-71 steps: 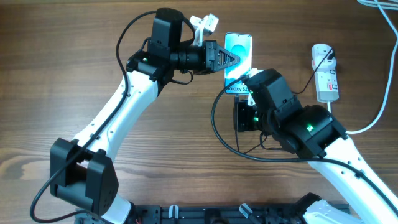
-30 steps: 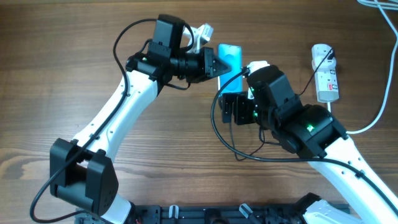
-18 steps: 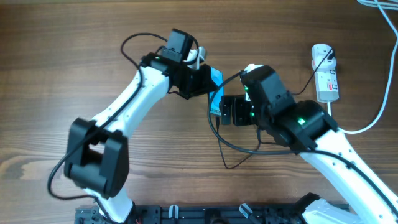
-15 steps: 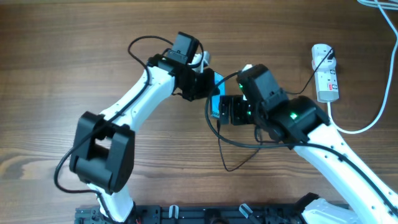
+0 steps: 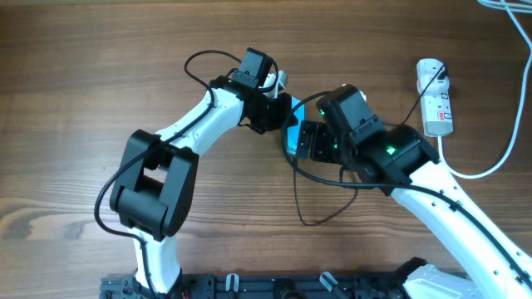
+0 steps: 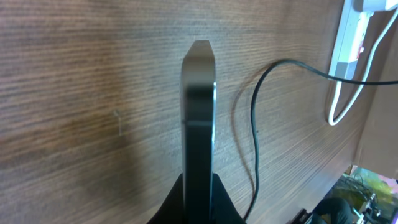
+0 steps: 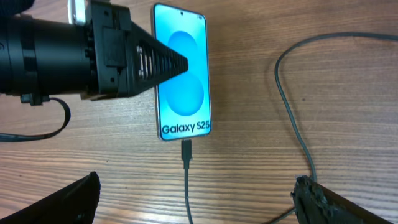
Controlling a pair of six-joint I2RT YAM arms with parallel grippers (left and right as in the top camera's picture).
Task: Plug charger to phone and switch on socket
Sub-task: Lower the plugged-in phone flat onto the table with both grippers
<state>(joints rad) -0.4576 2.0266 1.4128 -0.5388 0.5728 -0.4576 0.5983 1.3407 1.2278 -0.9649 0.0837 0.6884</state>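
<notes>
The phone (image 7: 182, 81) has a bright cyan screen and "Galaxy S25" on its bottom band. My left gripper (image 5: 285, 116) is shut on it and holds it off the table, edge-on in the left wrist view, where the phone (image 6: 199, 118) rises between the left gripper's (image 6: 199, 186) fingers. The charger's black connector (image 7: 186, 150) sits at the phone's bottom edge and looks pushed in. Its thin cable (image 7: 187, 193) runs down between the wide-open jaws of my right gripper (image 7: 199, 202), which touch nothing. My right gripper (image 5: 309, 141) hangs just right of the phone (image 5: 291, 134). The white socket (image 5: 435, 101) lies far right.
The black charger cable (image 5: 320, 218) loops over the wood below the two grippers and reaches up to the socket. A thick white cord (image 5: 509, 137) curves off the socket to the right edge. The socket (image 6: 356, 25) and its white cord (image 6: 341, 93) show in the left wrist view's top right corner.
My left gripper has carried the phone down and left from the table's far middle and turned it onto its edge. The right gripper has barely moved, but has opened.
</notes>
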